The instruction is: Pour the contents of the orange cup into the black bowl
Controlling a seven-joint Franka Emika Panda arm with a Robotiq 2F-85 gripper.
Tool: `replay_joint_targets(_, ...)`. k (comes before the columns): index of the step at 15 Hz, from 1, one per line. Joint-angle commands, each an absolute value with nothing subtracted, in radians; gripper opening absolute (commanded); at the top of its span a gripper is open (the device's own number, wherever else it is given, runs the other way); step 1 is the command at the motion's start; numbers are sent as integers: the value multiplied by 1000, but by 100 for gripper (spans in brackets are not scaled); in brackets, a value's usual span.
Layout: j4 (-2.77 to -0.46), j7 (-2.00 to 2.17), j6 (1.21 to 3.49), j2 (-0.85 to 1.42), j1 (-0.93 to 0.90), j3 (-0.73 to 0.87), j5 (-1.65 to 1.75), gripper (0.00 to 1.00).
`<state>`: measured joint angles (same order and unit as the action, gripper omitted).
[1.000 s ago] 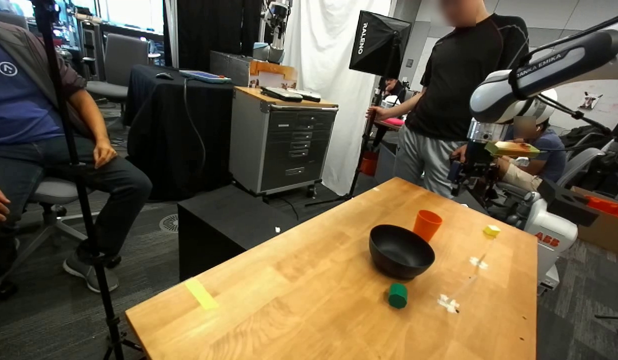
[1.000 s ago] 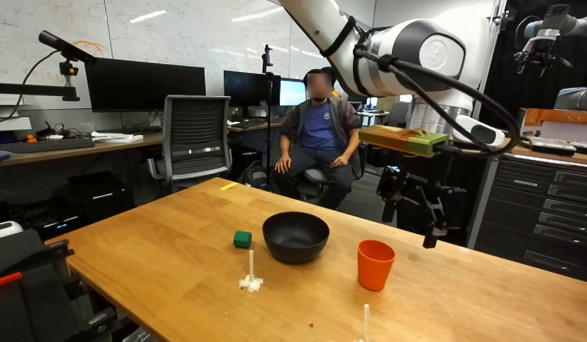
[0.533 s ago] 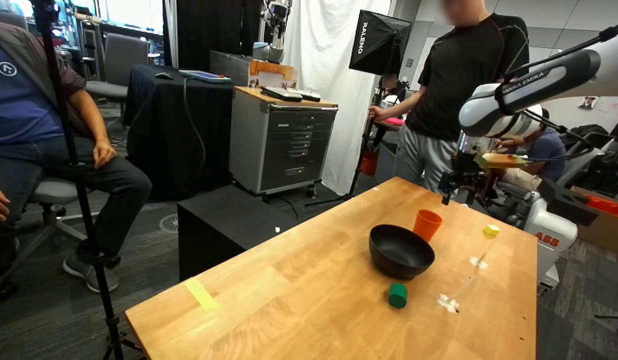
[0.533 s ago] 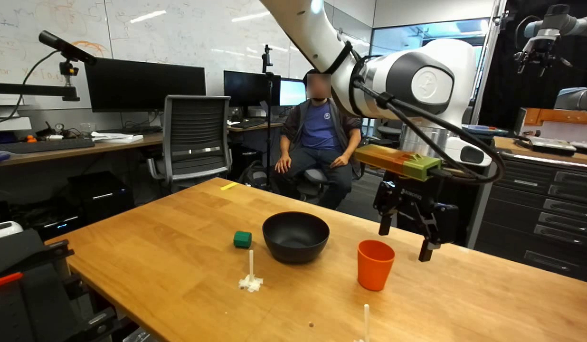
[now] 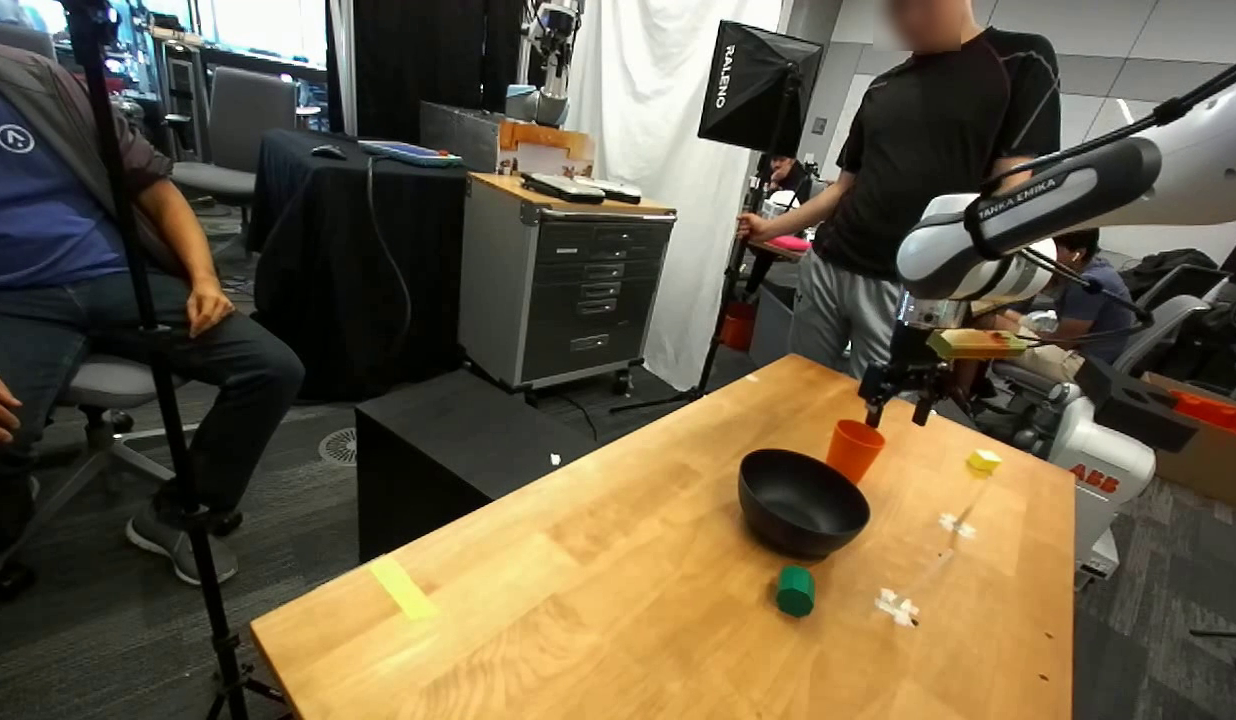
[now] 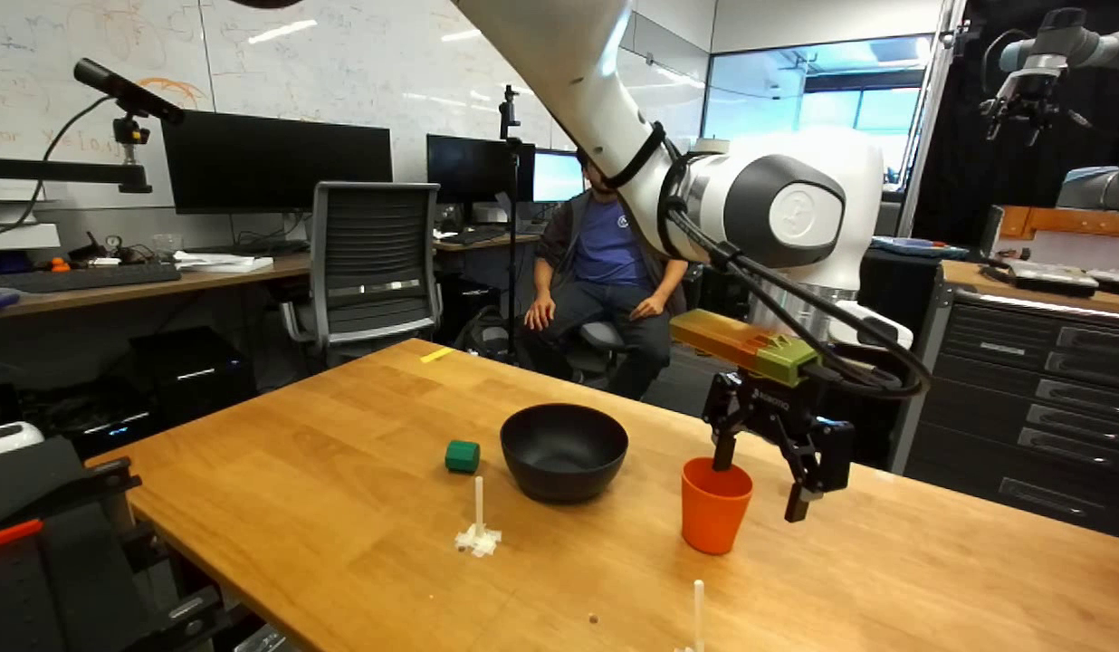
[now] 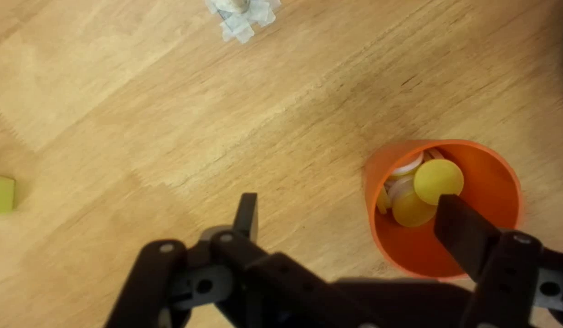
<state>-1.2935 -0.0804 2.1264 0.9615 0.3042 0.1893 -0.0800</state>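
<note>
above the orange cup (image 6: 715, 518), not yet astride it

the gripper (image 6: 760, 492) hangs with jaws wide apart, holding nothing; one fingertip (image 7: 459, 219) overlaps the cup's mouth, whether inside cannot be told; the other hangs over the table (image 7: 195, 114); the upright cup lies off-centre, toward the black bowl (image 6: 564, 482); straddling it would likely mean shifting that way.

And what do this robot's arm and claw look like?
The arm is white and rounded, with dark grey panels, black straps, black cables and lettering ending in EMIKA. The claw is black with two jointed fingers and a small ROBOTIQ marking; a yellow-green and orange box sits above it.
</note>
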Motion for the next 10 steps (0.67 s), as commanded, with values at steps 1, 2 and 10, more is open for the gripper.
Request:
replay_joint_targets(1, -1218, -86, 2117, 1016, 324, 164, -62, 100)
replay_joint_targets(2, -1211, -87, 2114, 1024, 324, 162, -63, 100)
replay_joint_targets(10, -1209, -88, 2112, 1029, 331, 148, -79, 58)
